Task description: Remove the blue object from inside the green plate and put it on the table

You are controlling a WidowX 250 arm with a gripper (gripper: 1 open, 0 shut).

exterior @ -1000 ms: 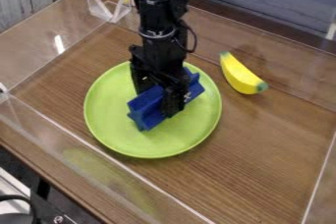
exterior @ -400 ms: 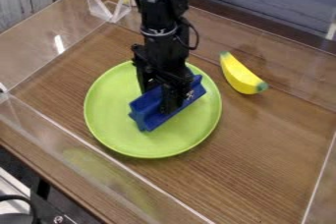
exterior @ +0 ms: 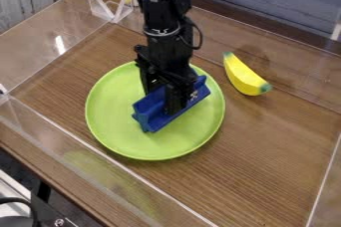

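Observation:
The blue object lies inside the green plate, a little right of the plate's middle, with its long side running from lower left to upper right. My black gripper points straight down onto it. Its fingers press against the block's two long sides, shut on the block. The block rests on the plate and its upper middle is hidden behind the fingers. The plate sits on the dark wood-grain table.
A yellow toy banana lies on the table just right of the plate. Clear plastic walls border the tabletop on all sides. Bare wood shows in front of and to the right of the plate.
The fingers have drawn in against the sides of the blue object. The arm, the block and the plate have stayed where they were.

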